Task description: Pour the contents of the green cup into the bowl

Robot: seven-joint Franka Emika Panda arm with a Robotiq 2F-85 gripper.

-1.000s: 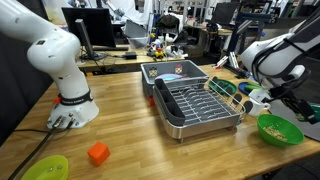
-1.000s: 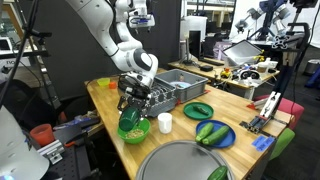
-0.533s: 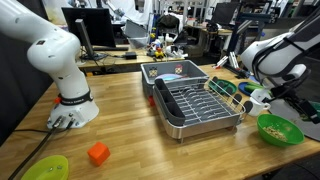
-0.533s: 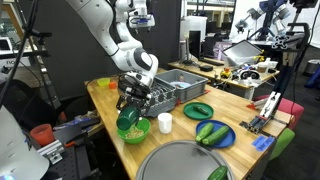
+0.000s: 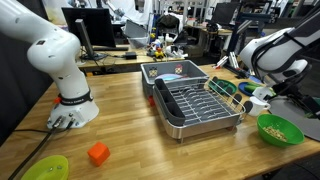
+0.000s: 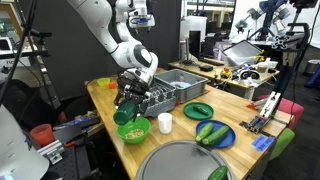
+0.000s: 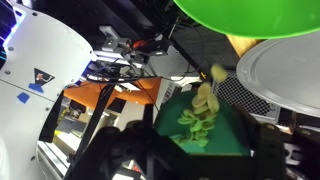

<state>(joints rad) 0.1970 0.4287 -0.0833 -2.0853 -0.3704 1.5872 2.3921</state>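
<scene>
My gripper (image 6: 127, 104) is shut on the green cup (image 6: 123, 114) and holds it tipped just above the bowl (image 6: 134, 131) at the table's front corner. In the wrist view the dark green cup (image 7: 225, 135) sits between the black fingers (image 7: 122, 152). Tan and pale green bits (image 7: 203, 102) slide over its rim towards the bright lime-green bowl (image 7: 245, 18) at the top edge. In an exterior view the bowl (image 5: 279, 130) holds tan bits under the arm; the cup is hard to make out there.
A small white cup (image 6: 165, 122) stands beside the bowl. A metal dish rack (image 5: 195, 100) fills the table's middle. A green plate (image 6: 198, 110) and a blue plate (image 6: 213, 134) lie near a large metal lid (image 6: 185, 162). An orange block (image 5: 98, 153) and a yellow-green dish (image 5: 46, 168) lie far off.
The gripper has turned the cup further over above the bowl and shifted it slightly. The bowl and other objects have not moved.
</scene>
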